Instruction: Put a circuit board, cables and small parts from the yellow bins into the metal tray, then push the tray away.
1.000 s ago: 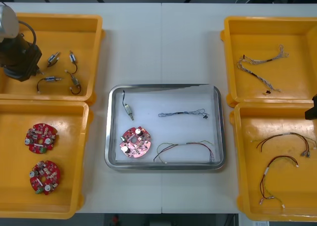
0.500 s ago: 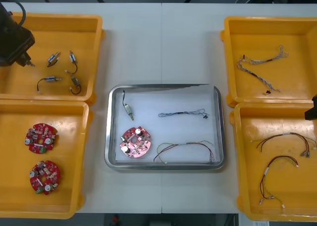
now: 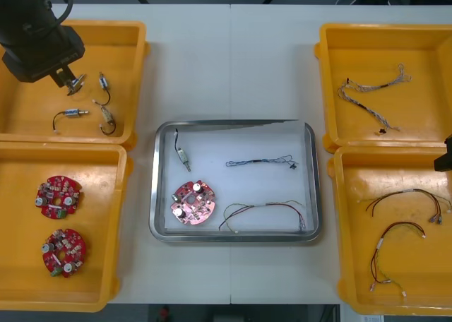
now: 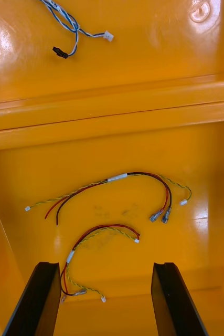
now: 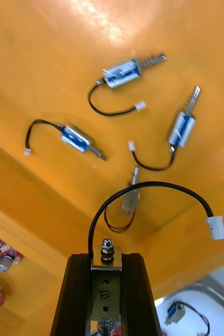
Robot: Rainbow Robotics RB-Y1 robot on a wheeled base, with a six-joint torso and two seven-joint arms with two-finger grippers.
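Front view: the left jaws hang over the far left yellow bin (image 3: 131,32). The metal tray (image 3: 314,188) sits well apart from them on the surface (image 3: 229,61) and holds a circuit board (image 3: 193,202).

Left wrist view: the left jaws are clamped on a small metal part (image 5: 106,281), with loose parts (image 5: 182,126) lying beyond their tips.

Right wrist view: the right jaws stand apart over the right-hand bin (image 4: 17,173), with red and yellow cables (image 4: 117,178) just beyond them.

The front camera looks steeply down on the tray (image 3: 153,195); the wrist cameras peer closely into the left bin (image 5: 38,63) and right bin (image 4: 91,152) beside it, both shared.
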